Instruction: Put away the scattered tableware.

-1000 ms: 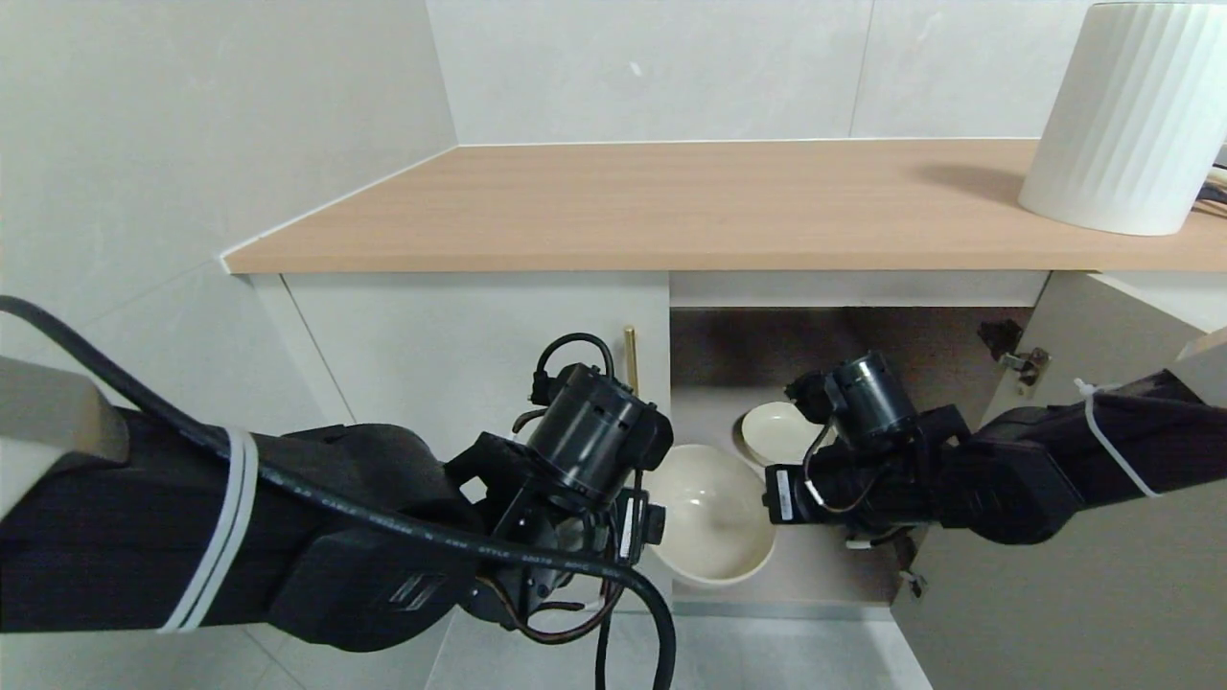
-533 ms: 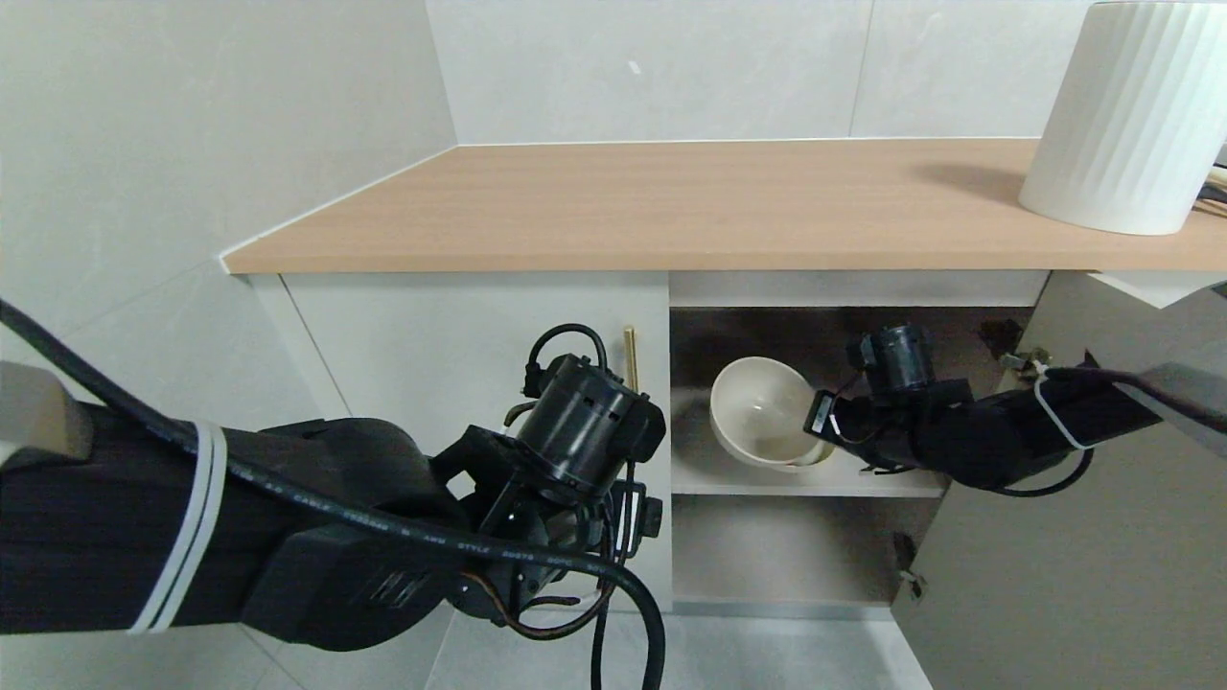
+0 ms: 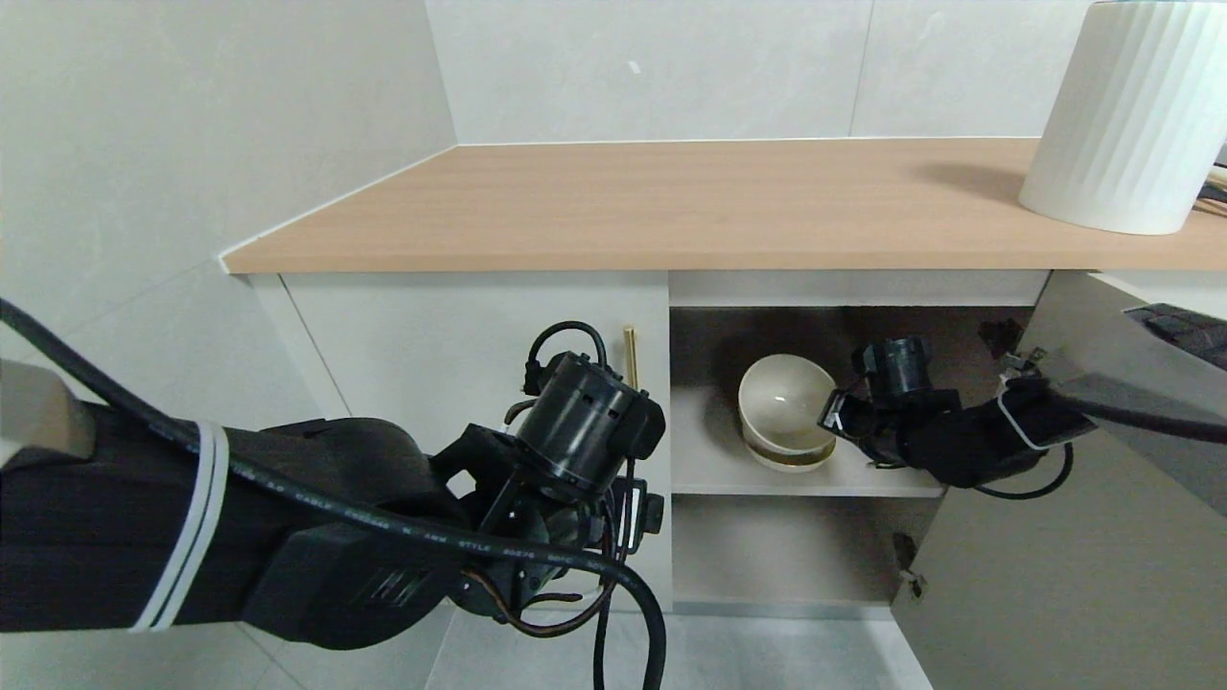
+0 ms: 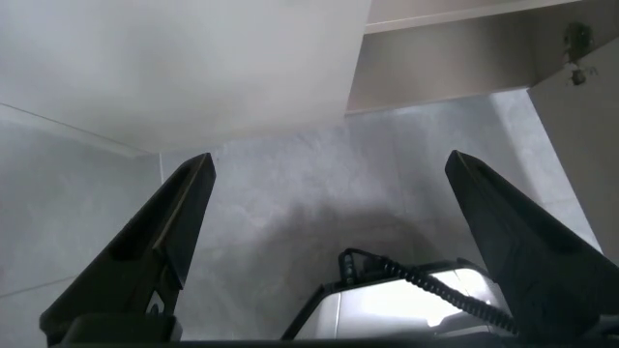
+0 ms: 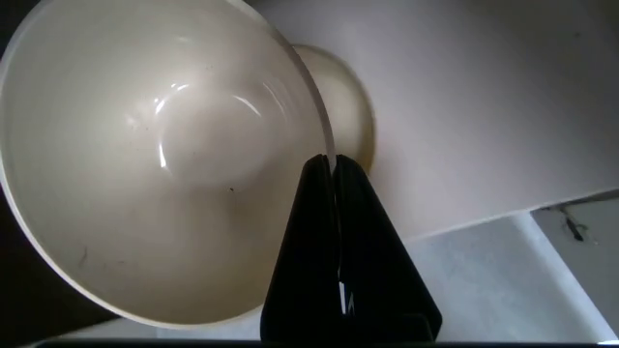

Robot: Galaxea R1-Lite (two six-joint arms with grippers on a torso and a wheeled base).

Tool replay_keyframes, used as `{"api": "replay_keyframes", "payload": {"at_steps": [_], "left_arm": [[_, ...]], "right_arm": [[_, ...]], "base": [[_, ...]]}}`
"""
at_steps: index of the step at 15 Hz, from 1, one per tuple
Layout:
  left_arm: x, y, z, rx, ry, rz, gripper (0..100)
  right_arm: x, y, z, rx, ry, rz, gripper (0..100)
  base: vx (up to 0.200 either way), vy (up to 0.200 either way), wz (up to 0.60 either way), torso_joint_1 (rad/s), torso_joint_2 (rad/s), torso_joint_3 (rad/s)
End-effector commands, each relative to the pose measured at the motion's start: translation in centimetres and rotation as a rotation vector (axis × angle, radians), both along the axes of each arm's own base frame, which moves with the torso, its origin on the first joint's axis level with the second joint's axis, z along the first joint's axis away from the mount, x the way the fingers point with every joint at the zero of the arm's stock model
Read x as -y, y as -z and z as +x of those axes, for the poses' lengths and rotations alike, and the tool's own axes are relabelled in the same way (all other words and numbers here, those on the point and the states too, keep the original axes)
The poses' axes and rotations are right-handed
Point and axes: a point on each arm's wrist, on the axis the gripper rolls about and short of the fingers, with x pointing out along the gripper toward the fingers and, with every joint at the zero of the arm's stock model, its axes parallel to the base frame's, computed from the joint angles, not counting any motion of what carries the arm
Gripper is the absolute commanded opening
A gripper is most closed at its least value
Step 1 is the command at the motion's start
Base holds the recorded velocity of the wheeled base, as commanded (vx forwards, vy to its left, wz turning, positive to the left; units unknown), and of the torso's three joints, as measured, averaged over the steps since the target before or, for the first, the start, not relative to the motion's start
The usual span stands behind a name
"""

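Observation:
A large cream bowl (image 3: 778, 407) hangs tilted inside the open cabinet, its mouth facing outward, directly over a smaller cream dish (image 3: 792, 459) on the shelf (image 3: 705, 470). I cannot tell whether the two touch. My right gripper (image 3: 830, 414) is shut on the bowl's rim. In the right wrist view the gripper (image 5: 336, 174) pinches the rim of the bowl (image 5: 174, 164), with the dish (image 5: 353, 106) behind. My left arm sits low before the closed left door. My left gripper (image 4: 329, 164) is open over the floor, holding nothing.
The cabinet's right door (image 3: 1054, 546) stands swung open next to my right arm. The left door (image 3: 460, 345) is closed, with a brass handle (image 3: 630, 356). Above, the wooden countertop (image 3: 671, 201) carries a white ribbed cylinder (image 3: 1131, 115) at the far right. A lower compartment (image 3: 786, 551) lies beneath the shelf.
My right gripper carried the large bowl back from the cabinet's front and into the shelf, over the small dish. My left arm barely moved.

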Motion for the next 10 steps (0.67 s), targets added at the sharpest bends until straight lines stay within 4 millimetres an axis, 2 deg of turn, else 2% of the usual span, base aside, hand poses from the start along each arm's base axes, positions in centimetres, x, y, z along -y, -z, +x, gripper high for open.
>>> {"api": "replay_keyframes", "payload": {"at_steps": [1, 10], "left_arm": [[0.02, 0.08, 0.05, -0.001, -0.001, 0.001, 100], [0.05, 0.2, 0.07, -0.004, -0.001, 0.005, 100]], "right_arm": [[0.07, 1.1, 0.45, -0.018, 0.004, -0.007, 0], [0.48, 1.76, 1.06, -0.023, 0.018, -0.015, 0]], "base": [[0.0, 0.0, 0.0, 0.0, 0.0, 0.0], [0.0, 0.0, 0.0, 0.0, 0.0, 0.0]]}}
